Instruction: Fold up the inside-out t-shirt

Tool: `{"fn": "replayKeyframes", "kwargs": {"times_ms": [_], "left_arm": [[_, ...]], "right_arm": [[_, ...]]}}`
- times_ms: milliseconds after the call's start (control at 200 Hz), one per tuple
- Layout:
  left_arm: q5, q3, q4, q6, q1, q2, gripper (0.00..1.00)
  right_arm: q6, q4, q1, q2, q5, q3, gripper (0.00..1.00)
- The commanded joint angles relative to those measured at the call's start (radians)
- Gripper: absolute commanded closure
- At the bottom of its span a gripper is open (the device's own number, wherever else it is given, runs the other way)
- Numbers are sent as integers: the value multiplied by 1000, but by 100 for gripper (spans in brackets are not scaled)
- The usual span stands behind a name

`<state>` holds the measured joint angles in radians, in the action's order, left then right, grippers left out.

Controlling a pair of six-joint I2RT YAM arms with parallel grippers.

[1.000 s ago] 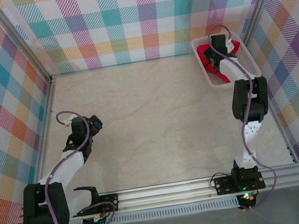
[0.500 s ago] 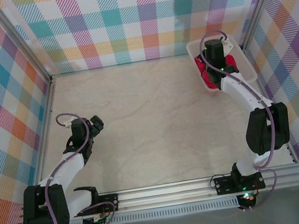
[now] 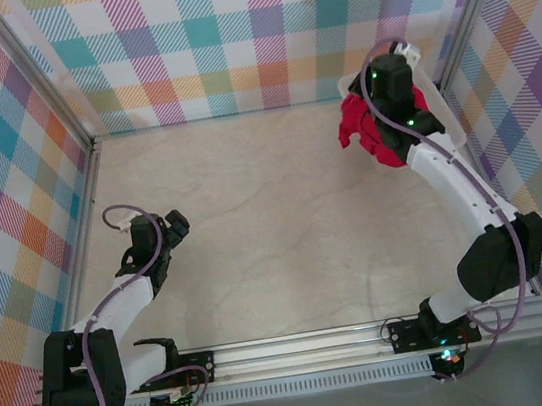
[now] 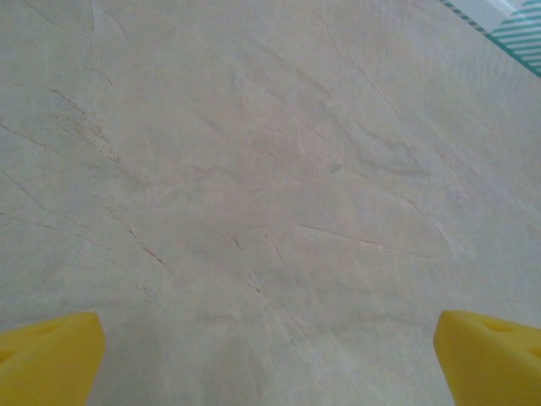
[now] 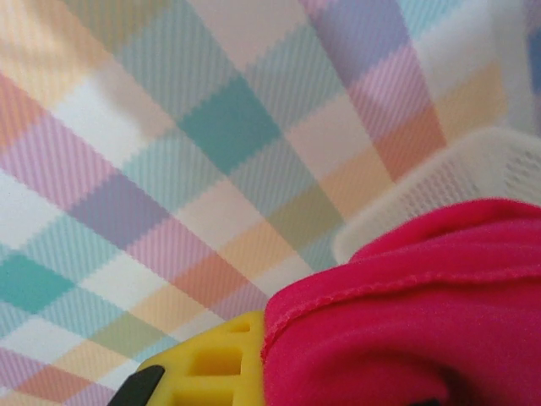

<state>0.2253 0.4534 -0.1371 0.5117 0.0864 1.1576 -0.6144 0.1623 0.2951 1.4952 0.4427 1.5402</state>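
- Marble-patterned desk point(image 3: 284, 221) inside checked walls point(image 3: 228, 37), bare across its middle.
- The red t-shirt point(image 3: 354, 129) is at about 1 o'clock on the desk. It is bunched into a wad, so no long axis can be read, and it hangs from the right claw point(image 3: 376, 123) just beside the white basket point(image 5: 473, 169).
- The right claw is clenched on the shirt; its wrist view shows a hemmed fold of red cloth lying over a yellow finger point(image 5: 211, 364).
- The left claw point(image 3: 177, 222) is at about 8 o'clock, released wide over bare desk with nothing between its fingers, well apart from the shirt.
- Judgement: the open middle lies toward 7 o'clock from the shirt. The right arm is far nearer and already has it, so laying it out falls to that arm. The left would have to reach toward 2 o'clock to take a corner.
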Motion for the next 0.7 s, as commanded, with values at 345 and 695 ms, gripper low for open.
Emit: {"fn": "replayKeyframes", "kwargs": {"times_ms": [345,695], "left_arm": [[2,25,-15,20,-10,12,0],[-2,36,-6,18,-11,27,0]], "right_arm": [[36,161,129,-30,-414,617,100],[-89,129,268,19,-400,281,100]]}}
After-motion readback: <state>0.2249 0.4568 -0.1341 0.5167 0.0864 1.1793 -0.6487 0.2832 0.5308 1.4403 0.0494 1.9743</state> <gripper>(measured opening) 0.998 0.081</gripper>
